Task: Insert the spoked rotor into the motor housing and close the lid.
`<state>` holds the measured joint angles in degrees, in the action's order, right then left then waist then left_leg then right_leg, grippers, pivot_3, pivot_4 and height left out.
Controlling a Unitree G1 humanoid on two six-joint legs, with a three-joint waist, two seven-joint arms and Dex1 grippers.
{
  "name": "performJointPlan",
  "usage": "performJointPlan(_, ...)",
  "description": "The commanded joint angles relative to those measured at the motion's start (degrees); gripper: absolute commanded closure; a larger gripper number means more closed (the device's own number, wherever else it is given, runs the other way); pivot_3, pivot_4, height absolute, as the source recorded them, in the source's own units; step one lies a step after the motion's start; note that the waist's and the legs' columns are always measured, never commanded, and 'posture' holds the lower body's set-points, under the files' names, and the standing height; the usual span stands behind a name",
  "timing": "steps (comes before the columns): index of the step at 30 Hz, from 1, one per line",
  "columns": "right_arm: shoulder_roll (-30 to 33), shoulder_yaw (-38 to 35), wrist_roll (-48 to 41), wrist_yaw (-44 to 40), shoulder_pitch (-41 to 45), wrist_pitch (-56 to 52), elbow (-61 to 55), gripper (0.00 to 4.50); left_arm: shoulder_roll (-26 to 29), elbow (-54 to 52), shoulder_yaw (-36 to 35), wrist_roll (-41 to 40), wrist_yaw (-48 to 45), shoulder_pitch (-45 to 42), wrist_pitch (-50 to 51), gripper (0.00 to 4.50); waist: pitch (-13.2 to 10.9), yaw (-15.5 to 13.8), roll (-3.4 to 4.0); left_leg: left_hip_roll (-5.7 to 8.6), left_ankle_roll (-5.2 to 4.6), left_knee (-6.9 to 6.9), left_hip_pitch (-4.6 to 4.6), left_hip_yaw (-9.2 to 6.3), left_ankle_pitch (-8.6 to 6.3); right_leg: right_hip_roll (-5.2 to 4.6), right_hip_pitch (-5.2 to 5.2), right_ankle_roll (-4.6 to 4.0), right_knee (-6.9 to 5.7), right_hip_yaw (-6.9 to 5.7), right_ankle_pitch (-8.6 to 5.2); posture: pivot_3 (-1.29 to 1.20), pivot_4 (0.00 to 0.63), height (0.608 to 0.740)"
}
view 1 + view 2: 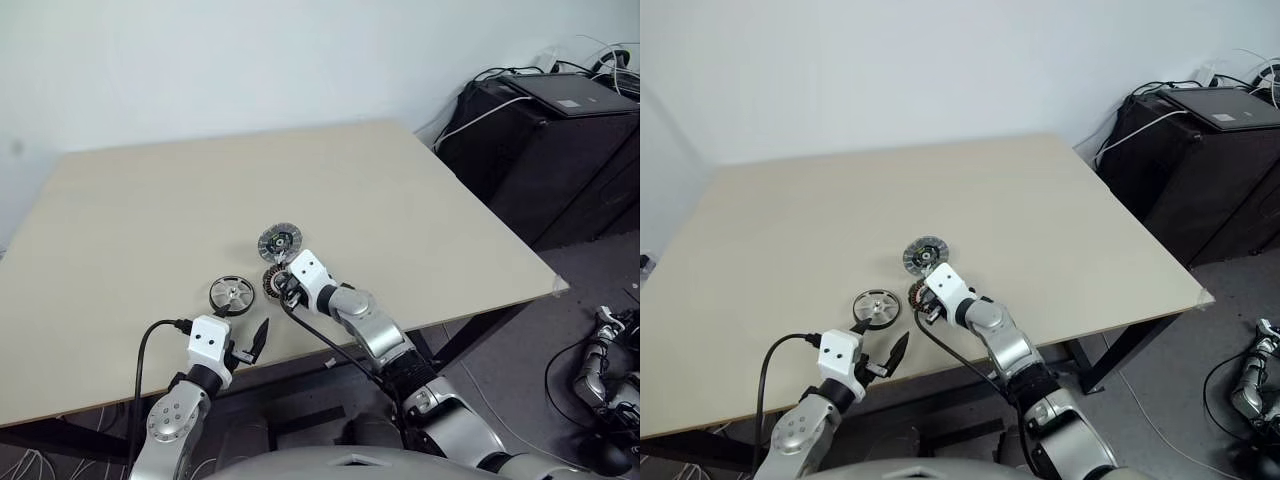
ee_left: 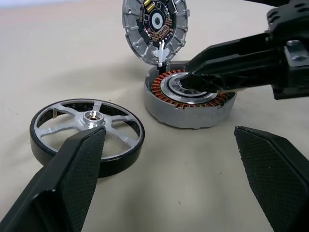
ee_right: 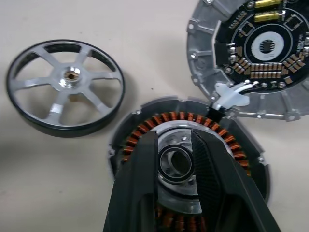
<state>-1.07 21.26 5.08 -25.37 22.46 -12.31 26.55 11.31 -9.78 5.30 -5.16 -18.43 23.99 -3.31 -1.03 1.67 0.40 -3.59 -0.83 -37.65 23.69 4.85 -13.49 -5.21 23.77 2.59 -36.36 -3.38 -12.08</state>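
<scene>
from my seat the spoked rotor [image 1: 231, 293] lies flat on the table [image 1: 150, 210] just ahead of my left gripper [image 1: 247, 344], whose fingers gape wide and empty, nearer than my right gripper [image 3: 175, 166], narrowed over the motor housing [image 2: 189, 95] hub beside the lid [image 1: 279, 241].

We see the spoked rotor [image 1: 231, 293] flat on the worktop [image 1: 150, 210], lid [image 1: 279, 241] behind. Our right end effector [image 1: 283, 287] sits over the motor housing [image 1: 272, 282]; left end effector [image 1: 250, 345] hangs open at the near edge.
</scene>
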Motion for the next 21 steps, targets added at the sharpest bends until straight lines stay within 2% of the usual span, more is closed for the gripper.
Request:
performJointPlan(1,-0.8,-1.4,-0.3,0.7,2.0,2.1,0.9,3.82,-0.3,-2.7,-0.1,-0.2,0.3,-0.4,-1.2,0.00,0.0,0.0,0.00,0.00,0.00,0.00,0.00,0.01,0.00,0.00,0.00,0.00,0.00,0.00,0.00,0.00,0.000,0.740)
performJointPlan(21,-2.0,-2.3,0.5,1.5,5.0,5.4,9.9,3.82,-0.5,-2.6,-0.3,-0.3,0.4,-0.5,-1.2,0.00,0.0,0.3,0.01,0.00,0.00,0.02,0.00,0.05,0.00,0.00,0.01,0.00,0.00,0.01,0.00,0.00,0.000,0.740)
